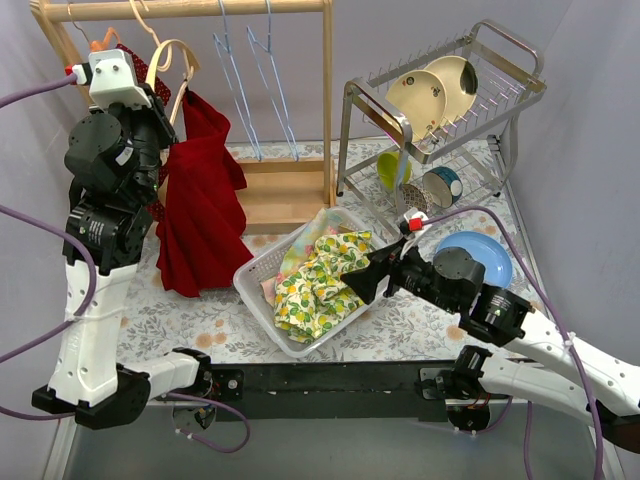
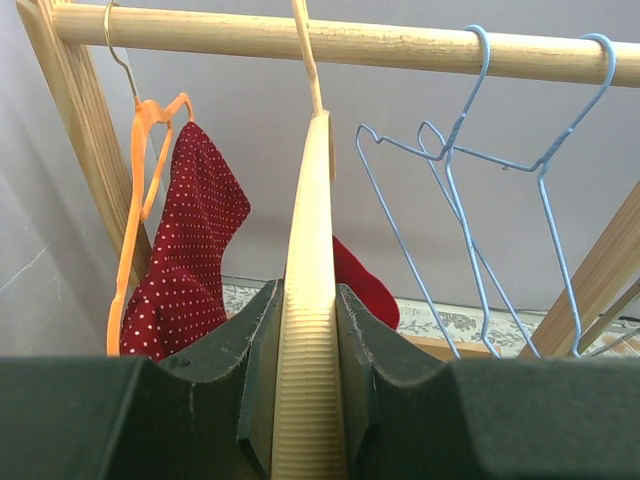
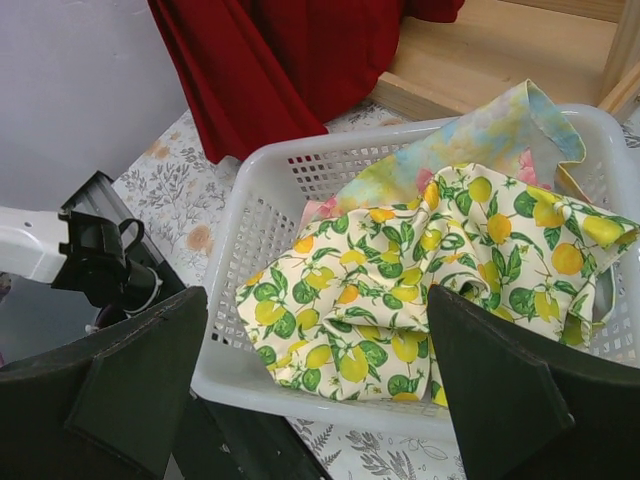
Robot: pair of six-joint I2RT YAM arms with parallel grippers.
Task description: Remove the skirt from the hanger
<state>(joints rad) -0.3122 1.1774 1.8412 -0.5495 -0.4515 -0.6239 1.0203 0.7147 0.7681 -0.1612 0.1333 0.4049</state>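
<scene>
Floral-cloth table (image 1: 160, 320) ran along the near edge. Right gripper (image 3: 320, 365) hung wide open and empty over a white basket (image 3: 262, 215) of lemon-print cloth (image 3: 380, 290). Beyond, the red skirt (image 1: 200, 215) drooped from a cream hanger (image 2: 312, 200) on the wooden rail (image 2: 400, 45). Left gripper (image 2: 308, 330) was clamped on the hanger. Skirt looked light, limp and sturdy, so pinching a fold near its top edge seemed best.

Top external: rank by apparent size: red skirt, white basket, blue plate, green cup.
1. red skirt and white basket: roughly alike in frame, too close to rank.
2. blue plate: clearly smaller, and partly hidden behind the right arm.
3. green cup: smallest, though it sits farther back in the rack.
</scene>
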